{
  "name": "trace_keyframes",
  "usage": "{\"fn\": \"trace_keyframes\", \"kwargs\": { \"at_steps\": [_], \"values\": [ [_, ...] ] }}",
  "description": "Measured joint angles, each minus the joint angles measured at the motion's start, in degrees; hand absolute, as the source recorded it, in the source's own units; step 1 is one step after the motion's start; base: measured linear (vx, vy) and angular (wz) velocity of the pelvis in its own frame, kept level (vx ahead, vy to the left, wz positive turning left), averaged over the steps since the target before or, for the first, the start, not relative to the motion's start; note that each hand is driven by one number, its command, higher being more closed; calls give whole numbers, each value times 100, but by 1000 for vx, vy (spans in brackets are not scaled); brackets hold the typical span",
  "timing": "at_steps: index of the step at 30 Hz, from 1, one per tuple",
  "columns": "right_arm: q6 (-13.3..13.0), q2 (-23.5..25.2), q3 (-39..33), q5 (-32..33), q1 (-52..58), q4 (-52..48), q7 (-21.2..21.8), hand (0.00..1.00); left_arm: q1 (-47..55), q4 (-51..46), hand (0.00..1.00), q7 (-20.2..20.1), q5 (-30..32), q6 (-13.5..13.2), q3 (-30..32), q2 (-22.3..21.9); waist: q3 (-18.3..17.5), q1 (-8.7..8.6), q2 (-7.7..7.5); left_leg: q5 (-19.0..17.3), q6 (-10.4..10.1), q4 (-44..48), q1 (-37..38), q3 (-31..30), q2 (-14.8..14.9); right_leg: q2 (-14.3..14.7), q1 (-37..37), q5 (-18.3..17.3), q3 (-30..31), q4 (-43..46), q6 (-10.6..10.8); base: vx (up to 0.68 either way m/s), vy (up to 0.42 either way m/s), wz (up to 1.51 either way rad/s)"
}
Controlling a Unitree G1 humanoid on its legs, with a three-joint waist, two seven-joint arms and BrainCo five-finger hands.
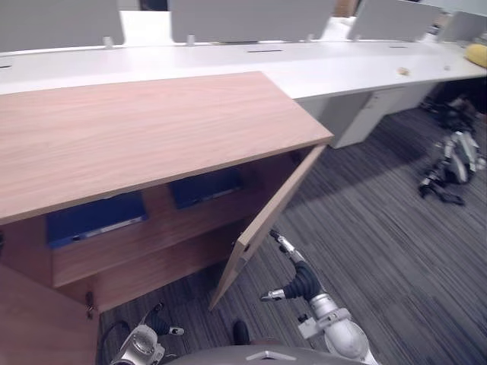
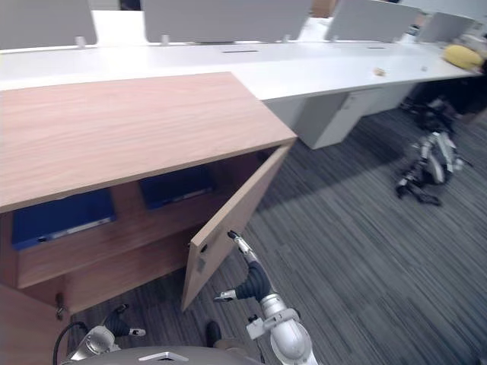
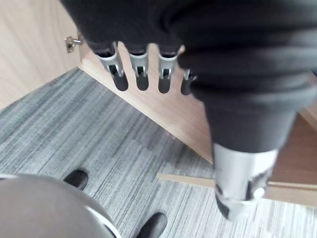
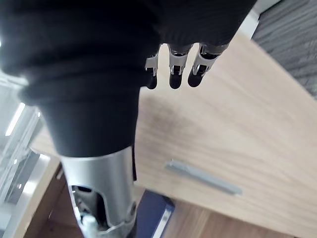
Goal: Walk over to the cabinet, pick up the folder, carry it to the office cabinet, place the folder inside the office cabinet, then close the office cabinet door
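A low wooden office cabinet [image 1: 137,129] stands in front of me with its right door [image 1: 274,213] swung halfway out. Two blue folders lie on its upper shelf, one at the left [image 1: 95,219] and one nearer the middle [image 1: 205,186]. My right hand [image 1: 300,281] is open, its straight fingers [image 4: 171,74] reaching to the outer face of that door just above the silver handle [image 4: 203,177]. My left hand [image 1: 156,323] hangs low by the cabinet's base, open and holding nothing, fingers [image 3: 141,74] relaxed.
The cabinet's left door [image 1: 38,319] stands open at the lower left. A long white desk [image 1: 304,68] with grey screens runs behind the cabinet. Grey carpet stretches to the right, where some silver and black equipment [image 1: 453,163] stands on the floor.
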Motion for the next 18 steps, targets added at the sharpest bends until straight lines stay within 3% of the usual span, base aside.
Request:
{"fn": "trace_keyframes", "kwargs": {
  "at_steps": [4, 9, 18],
  "values": [
    [144, -14, -12, 115, -650, 906, -23, 0, 52, 9, 0, 107, -19, 11, 147, 1, 6, 109, 94, 118, 49, -99, -85, -298, -106, -105, 30, -34, -282, -8, 33, 26, 15, 44],
    [214, 135, -64, 129, -1238, 1672, -407, 0, 135, 9, 0, 171, -289, 14, 349, -70, 21, 247, 214, 346, 81, -299, -172, -714, -221, -213, 94, -44, -634, -52, 37, -20, -4, 42],
    [254, 449, -434, 80, -1691, 2720, -661, 0, 348, 7, 0, 339, -450, 65, 620, -107, 33, 385, 247, 829, 32, -944, -6, -1062, -268, -229, 182, -82, -996, -92, 77, -53, -33, 24]
  ]
}}
